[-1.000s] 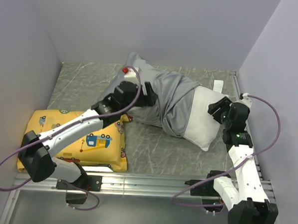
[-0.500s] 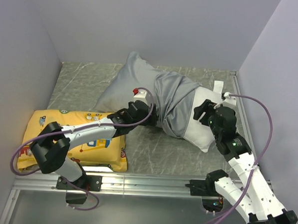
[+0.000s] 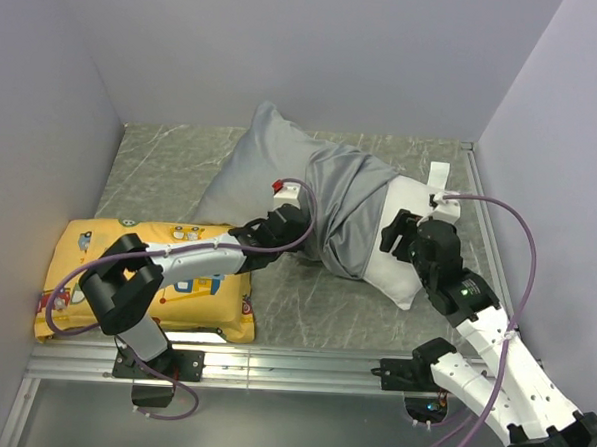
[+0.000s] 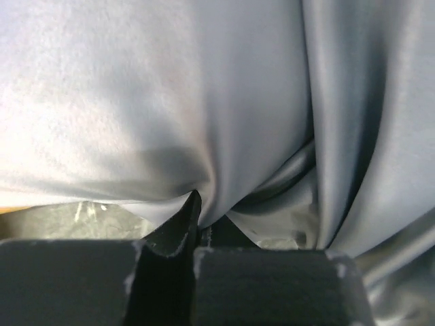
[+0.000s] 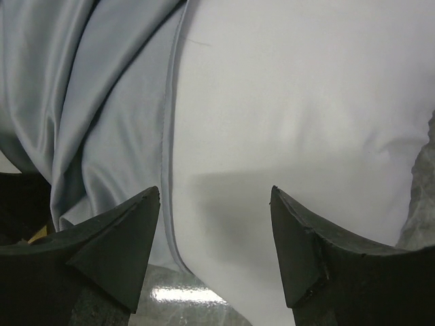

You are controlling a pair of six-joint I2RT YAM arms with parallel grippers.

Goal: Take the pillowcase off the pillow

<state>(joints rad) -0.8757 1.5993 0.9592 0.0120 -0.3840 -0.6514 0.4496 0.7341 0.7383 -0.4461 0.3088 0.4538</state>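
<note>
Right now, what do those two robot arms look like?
White tubes with chunky black joints. A purple cable loops along each. The left arm carries a small red tab; the right arm a green light. The right gripper has black wedge-shaped fingers.

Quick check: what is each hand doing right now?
Left hand: closed, pinching the pillowcase.
Right hand: open, holding nothing, over the pillow.

The pillowcase (image 3: 272, 162) hides most of the pillow (image 3: 396, 274), and from above its folds cover the tips of the left gripper (image 3: 300, 224).
</note>
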